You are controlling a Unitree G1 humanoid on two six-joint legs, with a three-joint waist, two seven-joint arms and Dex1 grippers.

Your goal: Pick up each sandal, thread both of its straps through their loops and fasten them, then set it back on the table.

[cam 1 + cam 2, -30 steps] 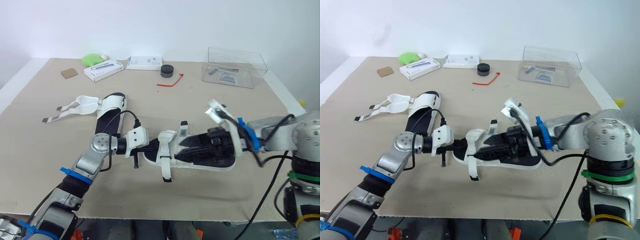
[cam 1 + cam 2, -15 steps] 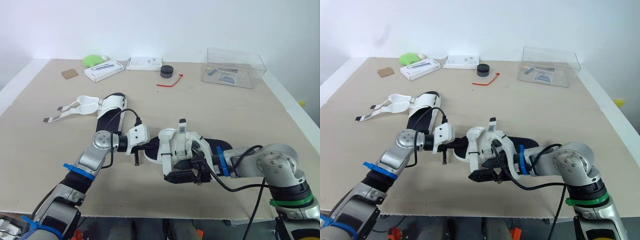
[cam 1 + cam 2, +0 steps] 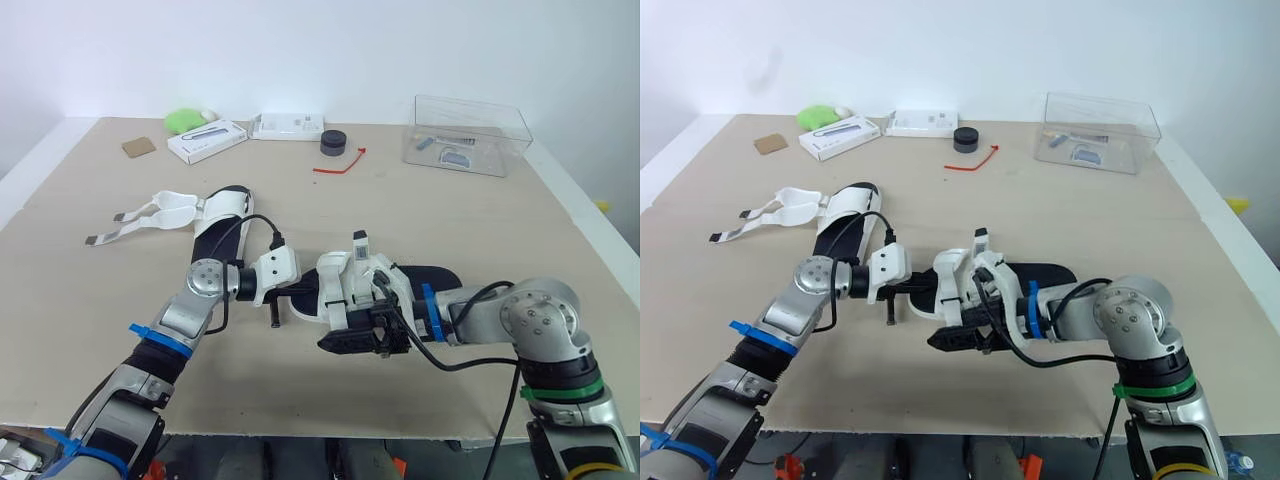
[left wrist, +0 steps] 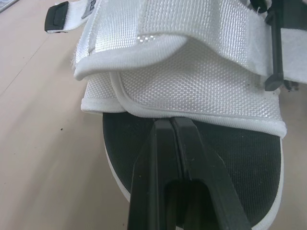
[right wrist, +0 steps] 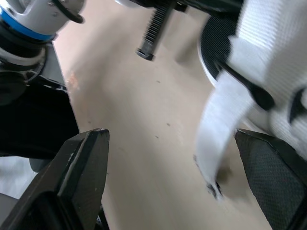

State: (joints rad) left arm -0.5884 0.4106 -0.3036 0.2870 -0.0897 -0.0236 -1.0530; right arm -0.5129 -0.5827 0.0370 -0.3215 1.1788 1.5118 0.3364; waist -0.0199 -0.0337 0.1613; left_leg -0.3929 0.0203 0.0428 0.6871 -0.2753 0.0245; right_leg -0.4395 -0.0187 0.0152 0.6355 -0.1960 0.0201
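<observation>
Tabletop (image 3: 450, 200): right gripper (image 5: 170, 136) has swung beside the near sandal (image 3: 440, 278), jaws wide astride its dangling strap (image 5: 218, 120), holding nothing; left gripper (image 4: 172, 125), closed empty, pins the toe, so threading looks next

A wide rectangular table with a matte beige top (image 3: 480, 220) and a white border (image 3: 38, 158) along its sides filled the foreground. Behind its far edge rose a plain white wall (image 3: 300, 50). Soft, even light lay over the tabletop, leaving only faint shadows.
</observation>
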